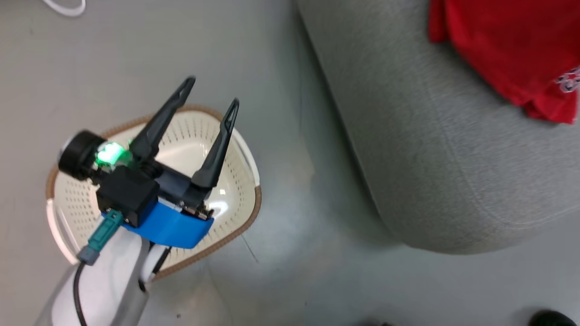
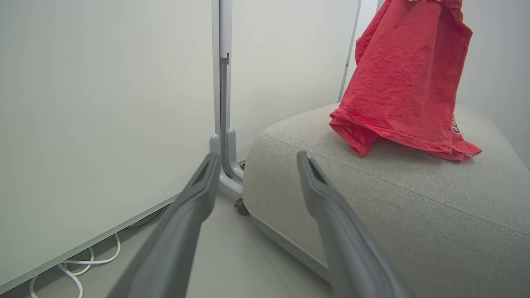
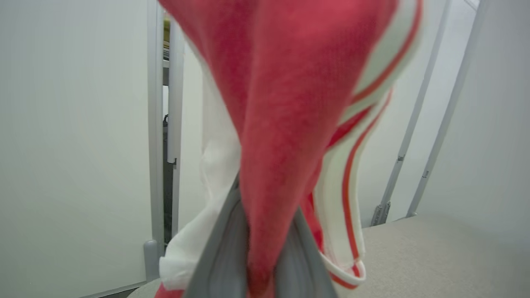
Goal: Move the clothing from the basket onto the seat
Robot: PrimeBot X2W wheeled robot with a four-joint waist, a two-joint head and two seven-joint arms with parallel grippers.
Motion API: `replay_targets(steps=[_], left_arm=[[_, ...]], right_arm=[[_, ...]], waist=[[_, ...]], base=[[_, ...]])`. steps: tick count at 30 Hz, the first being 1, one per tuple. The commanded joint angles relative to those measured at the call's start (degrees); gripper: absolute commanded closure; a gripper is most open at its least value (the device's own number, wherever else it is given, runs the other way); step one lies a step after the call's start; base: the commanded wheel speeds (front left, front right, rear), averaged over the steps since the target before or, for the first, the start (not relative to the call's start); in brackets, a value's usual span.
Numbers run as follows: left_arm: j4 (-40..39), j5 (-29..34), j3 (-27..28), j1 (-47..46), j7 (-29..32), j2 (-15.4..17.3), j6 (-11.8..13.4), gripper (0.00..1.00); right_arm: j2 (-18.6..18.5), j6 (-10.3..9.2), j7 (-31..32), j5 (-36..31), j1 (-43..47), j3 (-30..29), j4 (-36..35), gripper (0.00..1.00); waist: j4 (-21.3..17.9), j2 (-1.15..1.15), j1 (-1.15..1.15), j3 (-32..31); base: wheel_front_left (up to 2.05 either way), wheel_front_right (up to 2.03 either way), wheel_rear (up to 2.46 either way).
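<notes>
We see a pale grey floor (image 1: 136, 54) carrying the cream basket (image 1: 238, 176), which stands apart from the grey seat (image 1: 430, 158), with bare floor between them. A white cable (image 2: 83, 265) lies on the floor along the wall panel (image 2: 103, 103), and a partition foot (image 2: 225, 165) stands just beside the seat's corner. On the seat, a red garment (image 2: 397, 124) touches the cushion with its lower edge
</notes>
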Motion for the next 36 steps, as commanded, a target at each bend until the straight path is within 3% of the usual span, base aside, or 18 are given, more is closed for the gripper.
replay_targets(steps=[1,13,26,27,28,29,30,36], left_arm=[[-0.44,0.27,0.16,-1.32,-0.28,0.54,-0.09,0.00],[-5.67,2.00,-1.21,-9.04,-0.28,3.86,-0.09,0.00],[-4.87,1.96,-0.70,-8.20,-0.28,4.73,-0.09,0.00],[-4.79,1.88,-0.81,-8.36,-0.28,4.64,-0.09,0.00],[-4.70,1.81,-0.92,-8.41,-0.28,4.58,-0.09,0.00],[-4.58,1.74,-1.02,-8.40,-0.28,4.47,-0.09,0.00],[-4.43,1.64,-1.12,-8.38,-0.28,4.36,-0.09,0.00],[-2.82,0.95,-1.18,-7.12,-0.28,2.84,-0.09,0.00]], right_arm=[[-0.18,0.01,-0.54,-0.79,-1.30,-0.65,-0.36,1.00],[5.04,0.01,-5.81,-5.70,2.08,-10.88,6.42,1.00],[7.18,0.01,-8.72,-5.81,1.07,-10.96,14.81,1.00],[7.10,0.01,-8.86,-5.90,0.95,-10.86,15.19,0.79],[7.09,0.01,-8.92,-6.01,0.95,-10.72,15.45,0.51],[7.17,0.01,-9.05,-6.01,0.94,-10.41,15.51,0.05],[7.22,0.01,-9.13,-6.04,1.03,-10.20,15.64,0.00],[7.53,0.01,-9.30,-6.14,3.47,-8.57,16.02,0.00]], waist=[[1.97,0.00,-0.01,5.84],[2.71,0.00,-0.01,17.36],[2.36,0.00,-0.01,17.63],[2.36,0.00,-0.01,17.47],[2.38,0.00,-0.01,17.25],[2.42,0.00,-0.01,17.00],[2.47,0.00,-0.01,16.71],[3.14,0.00,-0.01,12.80]], base=[[0.00,0.00,0.00],[0.00,0.00,0.00],[0.00,0.00,0.00],[0.00,0.00,0.00],[0.00,0.00,0.00],[0.00,0.00,0.00],[0.00,0.00,0.00],[0.00,0.00,0.00]])
